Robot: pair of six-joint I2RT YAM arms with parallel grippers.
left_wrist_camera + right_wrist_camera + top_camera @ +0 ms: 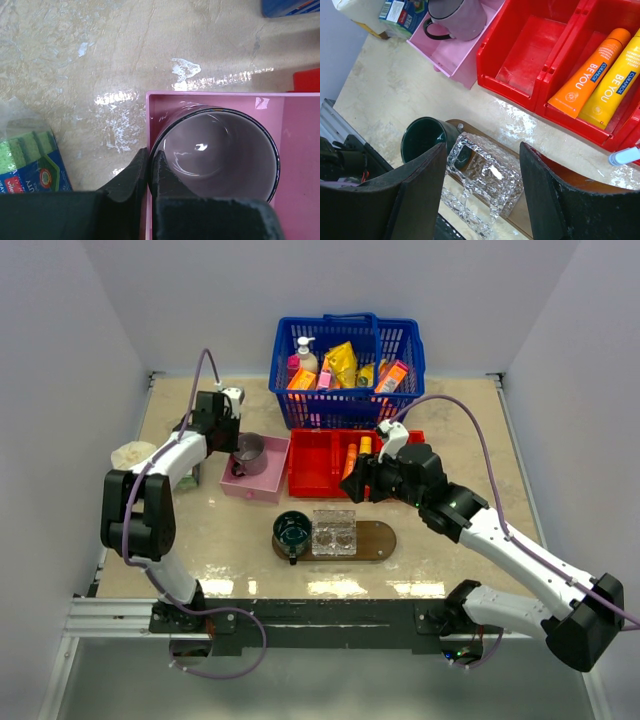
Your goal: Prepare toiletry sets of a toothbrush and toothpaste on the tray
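Two toothpaste tubes, one orange (pixel 590 75) and one yellow (pixel 615 87), lie side by side in the red bin (pixel 530 50). A slim white and pale blue end (pixel 624 156), likely a toothbrush, pokes in at the right edge. The brown tray (pixel 382 541) carries a dark green mug (pixel 292 530) and a clear textured glass holder (pixel 335 532). My right gripper (pixel 482 150) hangs open above the tray's holder (pixel 490 170), holding nothing. My left gripper (pixel 150 152) is shut on the rim of a lilac mug (pixel 220 150) that stands in the pink box (pixel 300 150).
A blue basket (pixel 345 360) full of packets and bottles stands at the back. The red bin (pixel 315 465) sits between it and the tray, with the pink box (pixel 262 485) to its left. A sponge pack (pixel 30 160) lies left of the pink box.
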